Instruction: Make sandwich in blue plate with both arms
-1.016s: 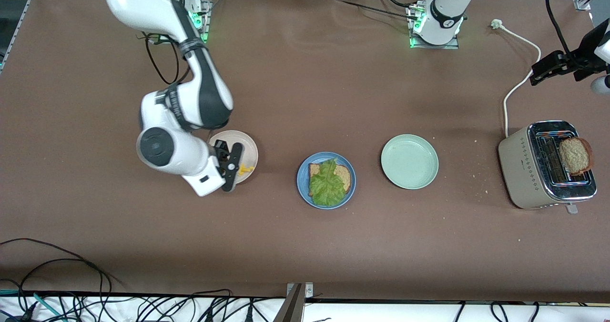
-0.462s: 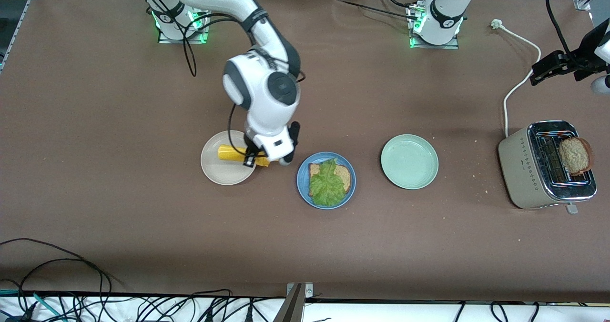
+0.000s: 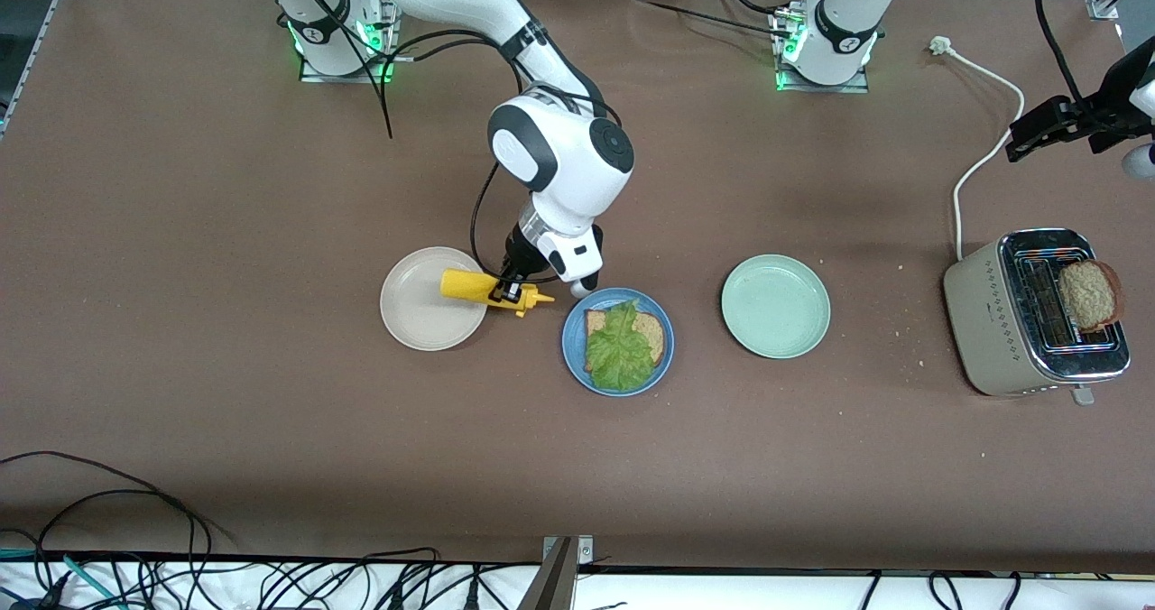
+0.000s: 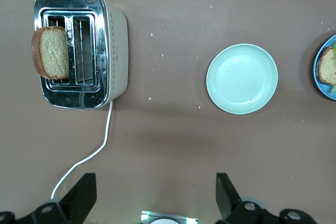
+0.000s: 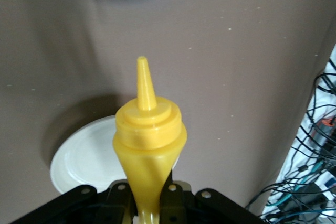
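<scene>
one squeeze bottle (image 3: 492, 289) of yellow sauce hangs pinched in the right gripper (image 3: 511, 291), between the cream plate (image 3: 420, 312) and the blue plate (image 3: 617, 343) mid-tabletop; i'd bring the nozzle over the lettuce (image 3: 621, 346) before tipping. left gripper (image 4: 152, 198) waits spread wide above the toaster (image 3: 1033, 312) end.

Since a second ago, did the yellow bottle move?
Yes. The right claw carried the bottle off the white plate, toward the blue plate.

White arms (image 3: 559, 154), grey joints, black cables
</scene>
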`<state>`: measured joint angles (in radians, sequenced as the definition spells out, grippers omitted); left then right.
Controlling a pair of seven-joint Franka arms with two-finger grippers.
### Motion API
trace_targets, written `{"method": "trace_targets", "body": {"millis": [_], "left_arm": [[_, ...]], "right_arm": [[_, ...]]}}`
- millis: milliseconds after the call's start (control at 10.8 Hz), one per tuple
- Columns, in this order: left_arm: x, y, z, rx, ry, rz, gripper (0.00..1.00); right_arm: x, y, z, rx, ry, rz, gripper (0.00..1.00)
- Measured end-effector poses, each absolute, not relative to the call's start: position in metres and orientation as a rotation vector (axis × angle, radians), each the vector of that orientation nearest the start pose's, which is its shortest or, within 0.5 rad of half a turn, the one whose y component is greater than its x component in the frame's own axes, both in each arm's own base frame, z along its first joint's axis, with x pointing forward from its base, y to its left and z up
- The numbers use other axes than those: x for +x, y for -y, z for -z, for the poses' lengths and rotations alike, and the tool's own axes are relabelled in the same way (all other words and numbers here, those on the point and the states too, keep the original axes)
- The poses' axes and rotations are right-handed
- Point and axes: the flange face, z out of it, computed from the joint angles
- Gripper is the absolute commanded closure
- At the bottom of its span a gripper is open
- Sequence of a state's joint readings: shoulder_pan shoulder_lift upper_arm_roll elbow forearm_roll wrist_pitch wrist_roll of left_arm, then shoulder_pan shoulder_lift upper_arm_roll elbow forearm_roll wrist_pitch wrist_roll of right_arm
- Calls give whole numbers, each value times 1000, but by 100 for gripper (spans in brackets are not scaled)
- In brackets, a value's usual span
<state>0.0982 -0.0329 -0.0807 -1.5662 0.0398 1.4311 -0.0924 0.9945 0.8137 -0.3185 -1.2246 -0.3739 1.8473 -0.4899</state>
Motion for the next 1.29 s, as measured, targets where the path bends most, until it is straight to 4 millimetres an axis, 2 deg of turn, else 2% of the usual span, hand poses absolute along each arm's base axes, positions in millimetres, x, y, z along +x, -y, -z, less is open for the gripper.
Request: {"method": "trace_targets", "body": {"millis": [462, 646, 831, 923, 1108, 1293], "left_arm": [[529, -16, -633, -3086, 183, -156, 0], [530, -28, -631, -3086, 220, -163, 0], [533, -46, -622, -3102, 273, -191, 0], [537, -52, -614, -3101, 286, -215, 0], [545, -54, -598, -3101, 287, -254, 0], [549, -56, -591, -3094, 290, -272, 0]], "right_arm": [[554, -499, -293, 1882, -1614, 104, 86], [557, -497, -298, 1880, -1606, 98, 86], [564, -492, -312, 1916, -1600, 84, 85], [570, -486, -324, 1973, -1613, 87, 85], [591, -456, -360, 2117, -1677, 88, 85], [619, -407, -397, 2270, -1743, 81, 85]]}}
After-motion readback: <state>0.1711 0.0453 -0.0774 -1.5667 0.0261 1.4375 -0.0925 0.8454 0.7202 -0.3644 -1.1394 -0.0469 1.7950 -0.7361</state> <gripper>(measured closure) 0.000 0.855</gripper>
